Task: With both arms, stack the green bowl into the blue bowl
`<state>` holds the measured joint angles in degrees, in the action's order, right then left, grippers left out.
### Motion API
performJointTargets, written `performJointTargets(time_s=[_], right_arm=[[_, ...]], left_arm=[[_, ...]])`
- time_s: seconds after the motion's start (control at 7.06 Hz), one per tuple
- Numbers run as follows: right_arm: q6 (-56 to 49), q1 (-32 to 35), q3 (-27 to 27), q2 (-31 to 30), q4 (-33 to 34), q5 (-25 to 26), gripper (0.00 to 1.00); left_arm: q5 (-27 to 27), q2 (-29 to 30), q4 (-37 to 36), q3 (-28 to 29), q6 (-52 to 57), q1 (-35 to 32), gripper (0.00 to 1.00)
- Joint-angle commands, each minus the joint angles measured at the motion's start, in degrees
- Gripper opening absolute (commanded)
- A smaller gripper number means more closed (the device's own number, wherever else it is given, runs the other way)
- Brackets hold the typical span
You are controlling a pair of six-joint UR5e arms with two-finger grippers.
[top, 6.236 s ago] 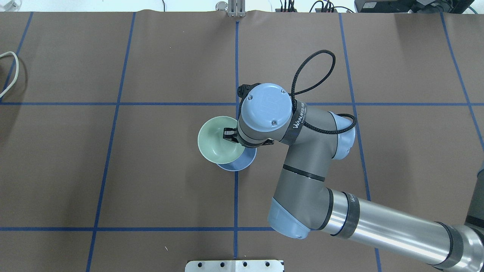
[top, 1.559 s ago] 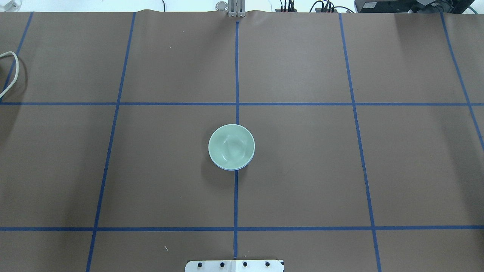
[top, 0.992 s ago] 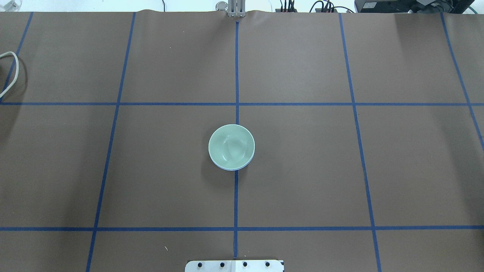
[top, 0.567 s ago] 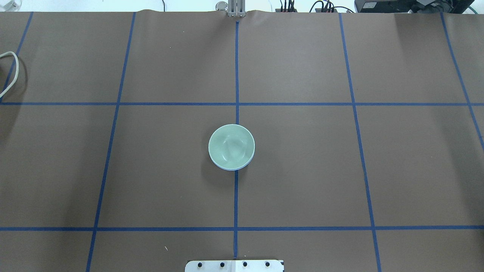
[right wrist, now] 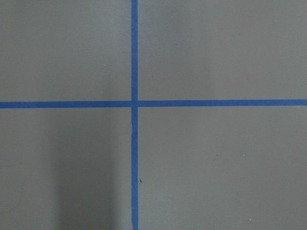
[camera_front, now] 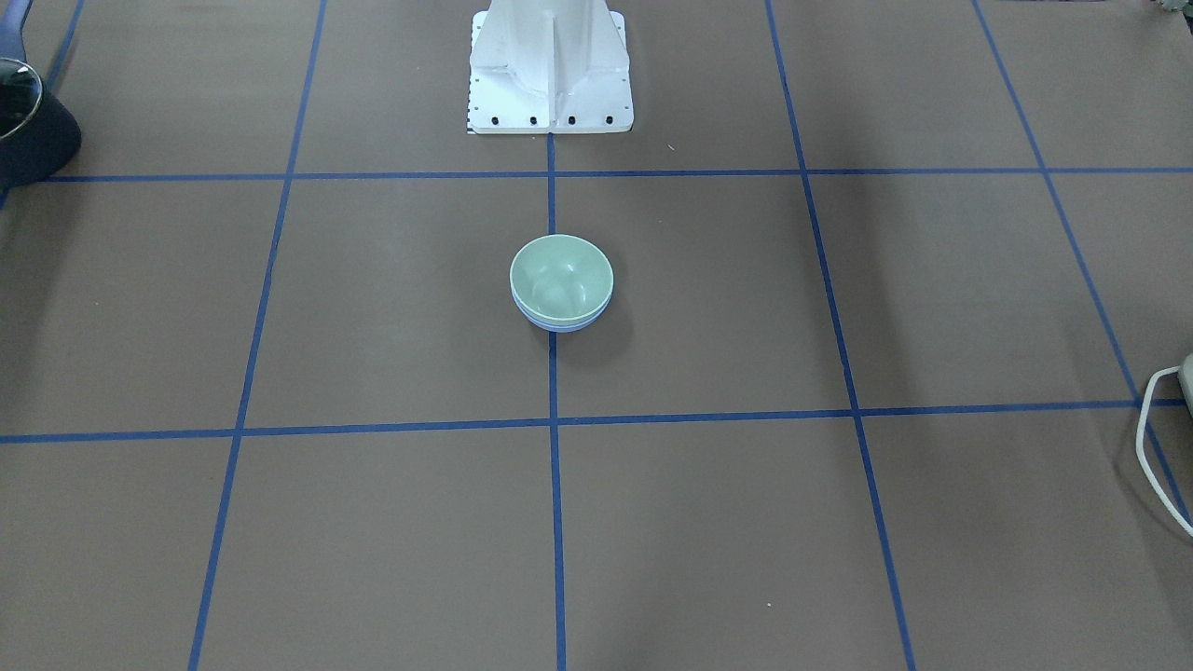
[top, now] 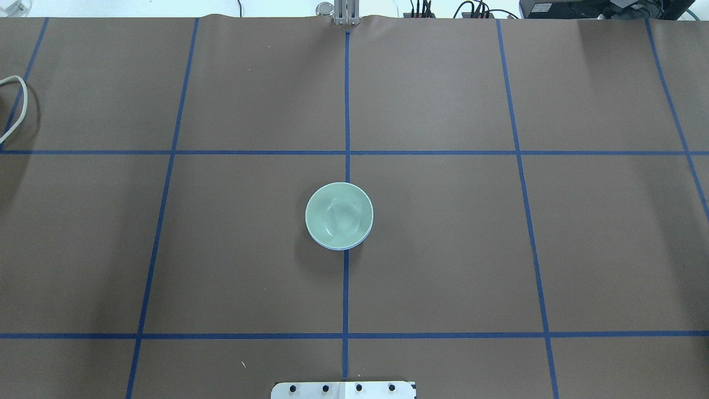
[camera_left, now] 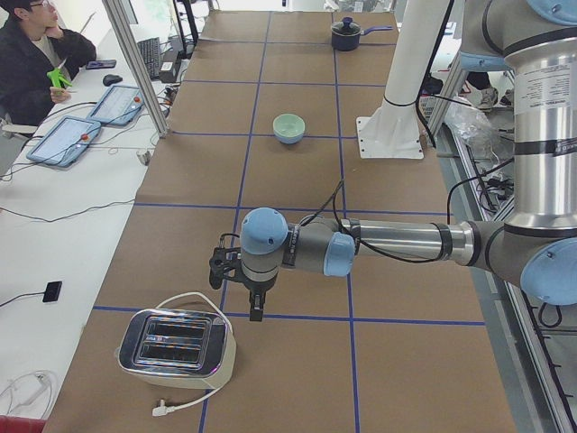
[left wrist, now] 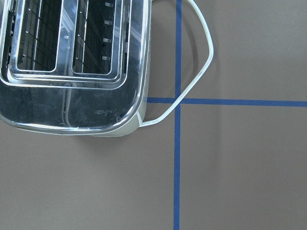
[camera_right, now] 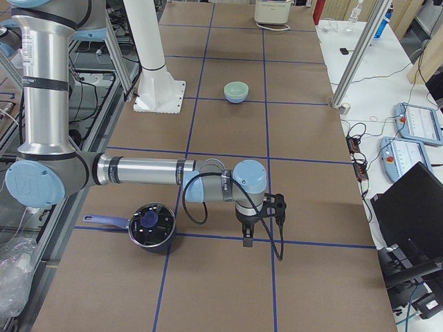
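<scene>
The green bowl (camera_front: 561, 276) sits nested upright inside the blue bowl (camera_front: 559, 325) at the table's middle, with only the blue rim and lower wall showing; the pair also shows in the overhead view as green bowl (top: 339, 213) in blue bowl (top: 335, 247). Both arms are far from the bowls. The left gripper (camera_left: 257, 311) points down near the toaster at the table's left end. The right gripper (camera_right: 248, 238) points down near the pot at the right end. Both grippers are open.
A chrome toaster (camera_left: 176, 347) with a white cable stands at the table's left end and fills the upper left of the left wrist view (left wrist: 72, 62). A dark pot (camera_right: 152, 226) stands at the right end. The white pedestal (camera_front: 550, 65) stands behind the bowls.
Six seconds ago the right gripper held the green bowl tilted over the blue bowl. The arm has since left the overhead view and the green bowl rests in the blue one. Both arms are still now.
</scene>
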<state>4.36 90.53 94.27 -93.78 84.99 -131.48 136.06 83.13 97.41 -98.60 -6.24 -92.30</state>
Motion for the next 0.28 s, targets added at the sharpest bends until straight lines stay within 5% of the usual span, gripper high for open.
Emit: performJointTargets(time_s=[0.0, 0.14], right_arm=[[0.0, 0.0, 0.0, 0.0, 0.0, 0.0, 1.0], [0.0, 0.0, 0.0, 0.1, 0.0, 0.0, 1.0]], left_arm=[[0.0, -0.1, 0.0, 0.0, 0.0, -0.1, 0.98], [0.0, -0.1, 0.0, 0.1, 0.0, -0.1, 0.98]])
